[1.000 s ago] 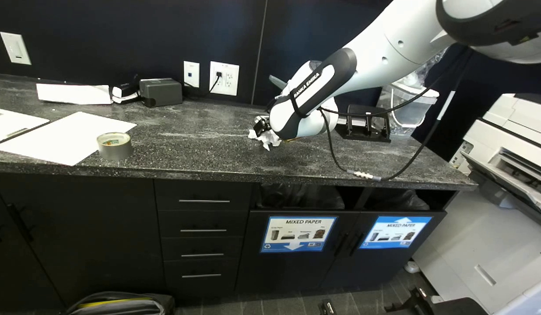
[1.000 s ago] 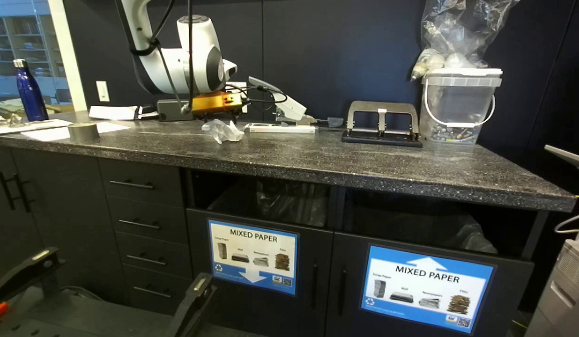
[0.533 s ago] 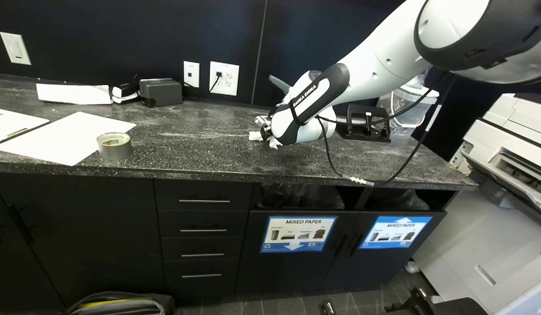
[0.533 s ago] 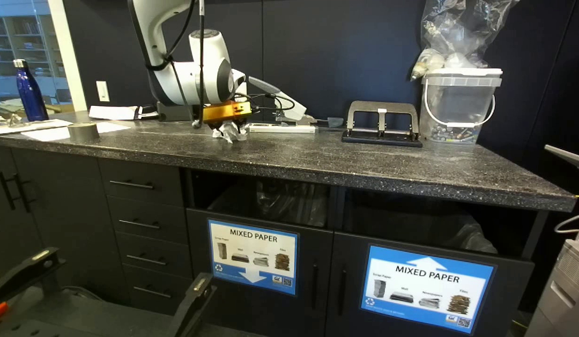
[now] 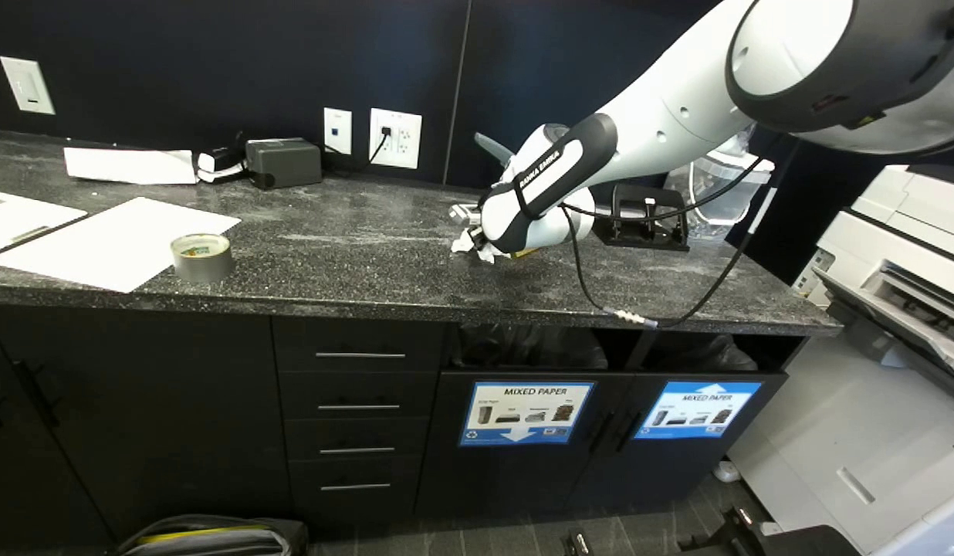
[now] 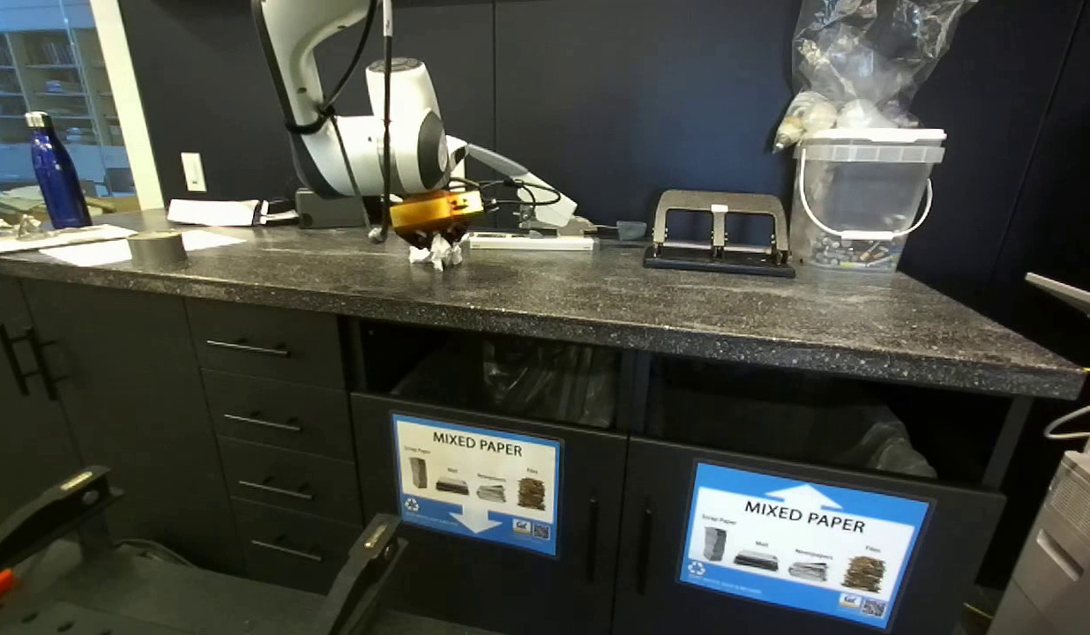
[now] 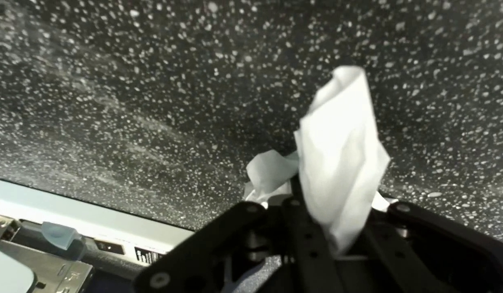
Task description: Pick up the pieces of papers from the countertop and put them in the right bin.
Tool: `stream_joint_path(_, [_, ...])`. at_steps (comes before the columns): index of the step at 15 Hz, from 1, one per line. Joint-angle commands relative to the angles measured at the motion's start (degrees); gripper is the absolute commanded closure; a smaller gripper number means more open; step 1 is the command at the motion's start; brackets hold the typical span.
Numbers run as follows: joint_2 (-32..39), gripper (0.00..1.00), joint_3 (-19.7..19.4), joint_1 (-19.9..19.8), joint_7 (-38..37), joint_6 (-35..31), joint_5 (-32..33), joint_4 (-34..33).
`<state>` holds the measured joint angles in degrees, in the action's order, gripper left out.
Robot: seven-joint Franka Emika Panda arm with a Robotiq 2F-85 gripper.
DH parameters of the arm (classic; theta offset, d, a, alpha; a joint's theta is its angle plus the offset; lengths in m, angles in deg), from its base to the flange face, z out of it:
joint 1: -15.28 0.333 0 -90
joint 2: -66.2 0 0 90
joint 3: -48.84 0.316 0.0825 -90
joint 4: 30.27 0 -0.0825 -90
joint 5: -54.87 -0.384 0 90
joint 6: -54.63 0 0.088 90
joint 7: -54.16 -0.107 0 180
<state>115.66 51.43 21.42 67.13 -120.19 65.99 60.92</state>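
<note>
A crumpled white piece of paper (image 7: 343,154) is pinched between the dark fingers of my gripper (image 7: 335,207), which is shut on it. Part of the paper sticks up past the fingers, and more white bits (image 7: 272,171) show behind them. In both exterior views the gripper (image 6: 436,240) is low over the dark speckled countertop (image 6: 545,291), with paper (image 6: 437,254) bunched beneath it, at or close to the surface. Under the counter's front edge the right bin is an opening with a plastic liner (image 6: 898,450), above a blue MIXED PAPER sign (image 6: 805,542).
Behind the gripper stands a long stapler (image 6: 549,207). A hole punch (image 6: 720,234) and a clear bucket (image 6: 862,194) are farther right. A tape roll (image 5: 202,259) and flat white sheets (image 5: 122,239) lie left. Left of the right bin is another lined opening (image 5: 531,346).
The arm has come down onto the paper and shifted slightly to the right in an exterior view. The gripper has gone from open to shut, drawing the paper together between its fingers.
</note>
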Motion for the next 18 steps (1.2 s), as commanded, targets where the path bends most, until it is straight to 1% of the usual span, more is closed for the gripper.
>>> stream_joint_path(1, [-5.55,0.93,1.65,-2.45,3.02,10.23,1.25,5.08])
stream_joint_path(4, [-12.64,0.92,3.3,-5.58,6.38,17.07,0.24,13.09])
stream_joint_path(5, [-15.55,0.91,3.32,-6.2,6.81,18.75,0.01,16.39])
stream_joint_path(8, [-22.55,0.92,5.18,-10.14,10.3,21.96,-2.09,24.93])
stream_joint_path(9, [-24.78,0.92,5.1,-10.93,10.85,22.38,-2.5,28.14])
stream_joint_path(11, [-29.57,0.91,6.95,-14.06,14.32,23.63,-5.82,34.57])
stream_joint_path(14, [-35.25,0.92,8.63,-17.88,20.64,23.74,-12.58,44.55])
stream_joint_path(17, [-38.39,0.91,8.11,-20.18,27.32,18.69,-19.43,54.12])
stream_joint_path(18, [-38.01,0.93,8.25,-21.08,29.86,15.59,-22.87,56.28])
